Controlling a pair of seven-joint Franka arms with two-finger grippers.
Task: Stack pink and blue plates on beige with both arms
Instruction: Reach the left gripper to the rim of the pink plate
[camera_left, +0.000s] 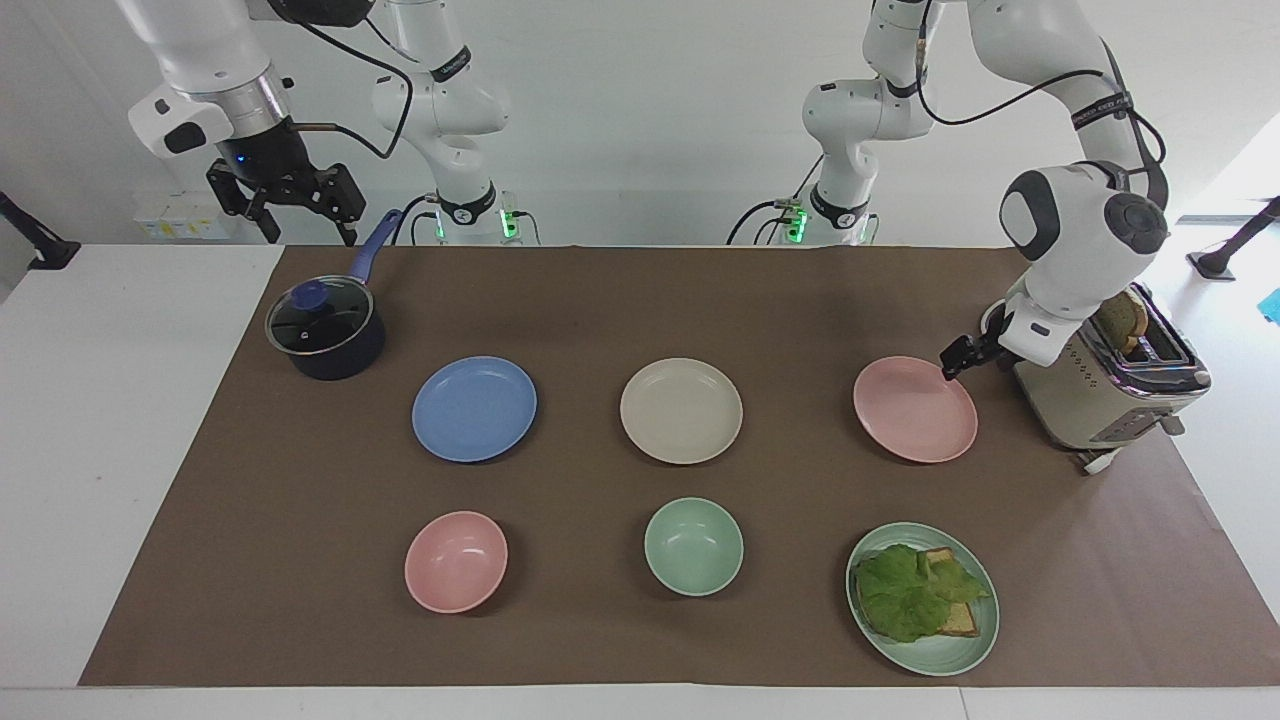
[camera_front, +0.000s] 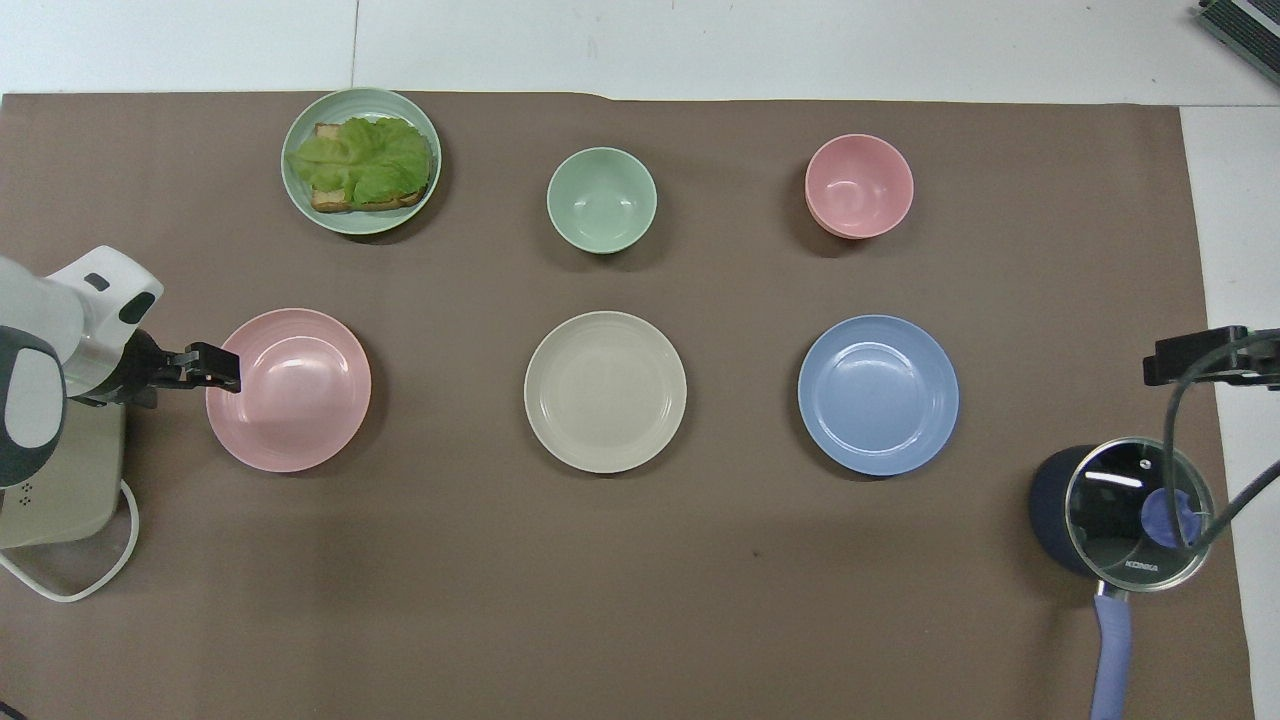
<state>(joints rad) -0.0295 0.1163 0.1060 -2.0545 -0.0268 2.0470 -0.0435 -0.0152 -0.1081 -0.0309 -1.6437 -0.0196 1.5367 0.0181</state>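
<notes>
A white table (camera_left: 110, 420) carries a brown mat (camera_left: 620, 300) that covers most of its top. On the mat, the row nearer the robots holds a lidded dark saucepan (camera_left: 325, 330), a blue plate (camera_left: 474, 408), a beige plate (camera_left: 681, 410), a pink plate (camera_left: 914, 409) and a beige toaster (camera_left: 1100, 385) holding what looks like a slice of bread. The farther row holds a pink bowl (camera_left: 455, 561), a green bowl (camera_left: 693, 546) and a green plate (camera_left: 940, 655) with lettuce on toast.
</notes>
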